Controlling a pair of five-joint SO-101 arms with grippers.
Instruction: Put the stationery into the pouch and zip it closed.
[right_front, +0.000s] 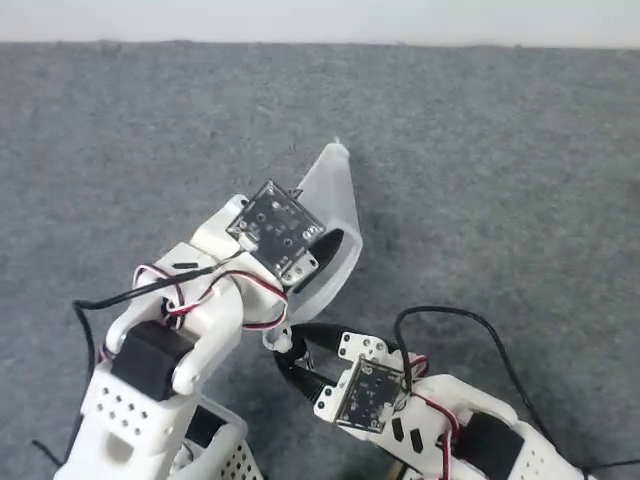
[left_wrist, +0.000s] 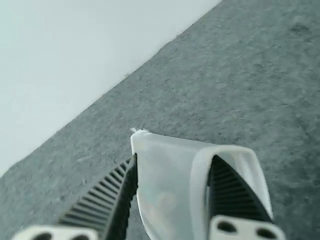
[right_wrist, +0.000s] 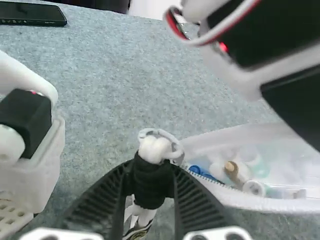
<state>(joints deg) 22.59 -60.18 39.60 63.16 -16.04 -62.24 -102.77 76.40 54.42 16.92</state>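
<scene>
Your left tool (right_front: 325, 252) is part open at the pouch (right_front: 335, 210). In the left wrist view its two ribbed jaws stand on either side of a corner of the pouch (left_wrist: 165, 190), with the frosted plastic not yet pinched between them at the left tool (left_wrist: 172, 165). From the high view, this is the end of the pouch that lies farther from the arms. The pouch runs from there back toward you over the grey worktop (right_front: 500, 150).

Your right tool (right_front: 292, 355) sits at the near end of the pouch, just beside the left arm. In the right wrist view, the right tool (right_wrist: 151, 172) is closed on the zip pull (right_wrist: 154, 146). The black wrapped part of the pull is gripped between the jaws, and its white ring sticks out past the fingertips. The pull meets the pouch (right_wrist: 280, 165) right at the end of the zip line.

The stationery (right_wrist: 235, 175) is inside the pouch. You can make out blue, white and brownish pieces through the clear wall, bunched near the zip end. You cannot tell from these views how far the zip is drawn along.

A flat black thing (right_wrist: 30, 14) lies on the worktop well away from the pouch.
</scene>
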